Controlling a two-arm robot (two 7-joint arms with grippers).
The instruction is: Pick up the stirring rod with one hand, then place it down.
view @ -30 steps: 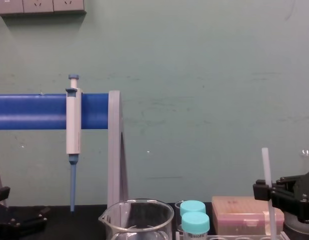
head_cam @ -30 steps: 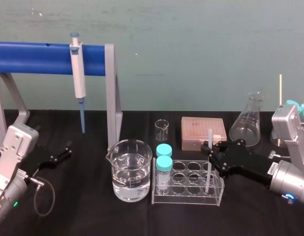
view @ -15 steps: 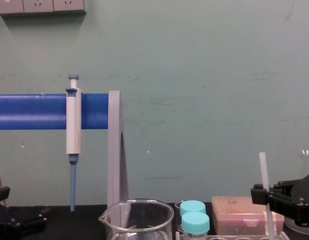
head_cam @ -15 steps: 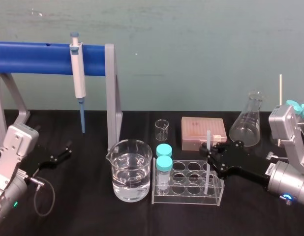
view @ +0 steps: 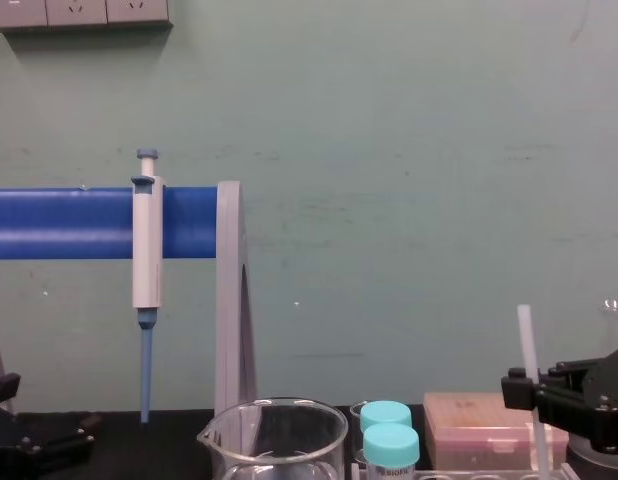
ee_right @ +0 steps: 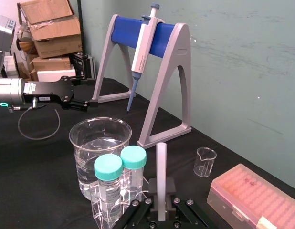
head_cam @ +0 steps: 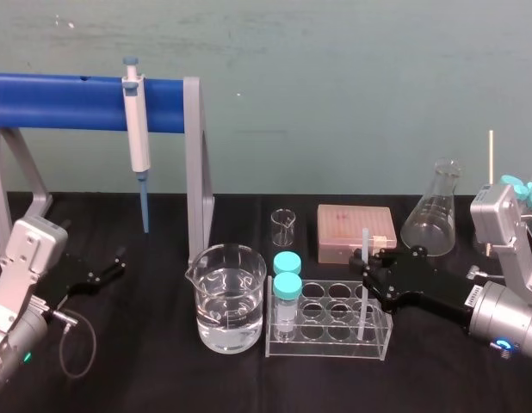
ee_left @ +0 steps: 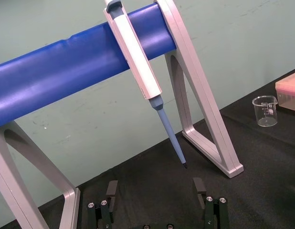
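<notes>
Clamping stirring rod (head_cam: 365, 239) upright in tube rack (head_cam: 330, 346): right gripper (head_cam: 368, 263) | left gripper (ee_left: 155, 187) parked, jaws apart

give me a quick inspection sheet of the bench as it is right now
surface: black table, no spills seen
job's things: stirring rod upright, lower end in the tube rack
clutter: water beaker, two teal-capped tubes, small beaker, pink tip box, flask, pipette hung on blue stand
grippers: right gripper shut on the stirring rod; left gripper open, parked at left
cables: loose loop beside the left arm
surroundings: green wall, cardboard boxes
</notes>
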